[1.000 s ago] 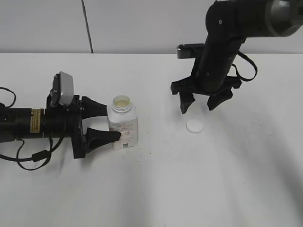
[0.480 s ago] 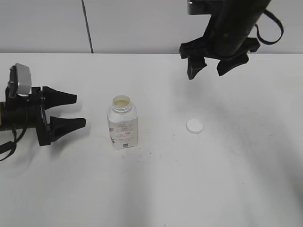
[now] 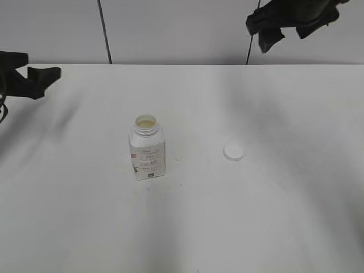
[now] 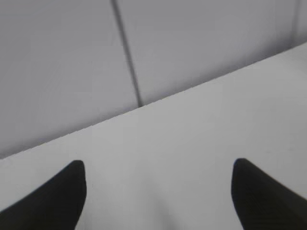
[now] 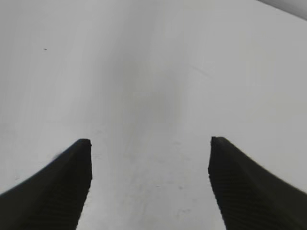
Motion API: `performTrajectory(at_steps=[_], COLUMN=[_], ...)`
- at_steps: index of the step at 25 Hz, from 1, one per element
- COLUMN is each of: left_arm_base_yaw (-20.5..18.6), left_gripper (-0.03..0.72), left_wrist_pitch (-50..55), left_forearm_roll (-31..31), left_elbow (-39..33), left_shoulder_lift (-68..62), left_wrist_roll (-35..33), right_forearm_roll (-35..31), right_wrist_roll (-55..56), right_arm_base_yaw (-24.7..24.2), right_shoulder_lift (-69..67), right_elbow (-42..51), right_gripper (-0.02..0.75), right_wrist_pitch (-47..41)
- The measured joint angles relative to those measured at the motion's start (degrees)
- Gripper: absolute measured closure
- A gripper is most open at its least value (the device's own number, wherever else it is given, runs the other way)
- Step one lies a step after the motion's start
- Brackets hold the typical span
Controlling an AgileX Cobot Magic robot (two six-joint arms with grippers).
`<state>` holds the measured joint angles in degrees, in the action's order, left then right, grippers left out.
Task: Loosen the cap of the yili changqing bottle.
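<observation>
The white yili changqing bottle (image 3: 148, 151) stands upright on the white table (image 3: 267, 222), left of centre, with its neck open and pale liquid showing inside. The white cap (image 3: 233, 152) lies flat on the table to the bottle's right, apart from it. My left gripper (image 3: 35, 78) is open and empty at the far left edge, raised and well away from the bottle. My right gripper (image 3: 287, 27) is open and empty, high at the top right. In the left wrist view the gripper (image 4: 158, 167) sees only bare table and wall. In the right wrist view the gripper (image 5: 149, 143) sees only bare table.
A grey wall with a dark vertical seam (image 3: 104, 31) rises behind the table's far edge. A second dark line (image 3: 248, 51) runs down the wall below the right gripper.
My left gripper has let go of the bottle and drawn back to the far left. My right gripper has risen away from the cap to the top right. Bottle and cap have not moved.
</observation>
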<state>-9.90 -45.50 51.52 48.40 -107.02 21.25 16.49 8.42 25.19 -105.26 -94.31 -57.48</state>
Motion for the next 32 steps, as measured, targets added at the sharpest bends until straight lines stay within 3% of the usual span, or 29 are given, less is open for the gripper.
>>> performTrajectory(at_steps=[2,8,14,18,26,32], left_arm_base_yaw=[0.0,0.9,3.6,5.0,5.4,5.5], left_gripper=[0.123,0.123,0.123,0.128,0.151,0.152], left_wrist_pitch=[7.2,32.6,48.4,59.4,86.5,101.5], left_forearm_roll=[-4.4,-9.3,-13.7,-19.0,-46.7,-51.5], left_elbow=[0.0,0.0,0.0,0.8,13.6,20.3], left_shoulder_lift=[1.9,4.5,9.8,13.9,16.0,16.5], left_wrist_roll=[0.1,2.8,3.9,3.0,-24.9,-28.3], right_forearm_roll=[3.5,11.7,12.6,8.6,-3.4,-11.7], right_wrist_roll=[0.0,0.0,0.0,-0.5,-7.1,-10.6], right_arm_base_yaw=[0.0,0.0,-0.6,-3.3,-10.5,-16.3], right_shoulder_lift=[0.0,0.2,0.6,0.7,3.7,7.3], right_elbow=[-0.6,-1.5,-1.5,-1.8,-1.8,-1.8], right_gripper=[0.142,0.142,0.142,0.142,0.142,0.142], right_wrist_pitch=[-1.4,-6.5,-11.3,-11.7,-12.0,-12.2])
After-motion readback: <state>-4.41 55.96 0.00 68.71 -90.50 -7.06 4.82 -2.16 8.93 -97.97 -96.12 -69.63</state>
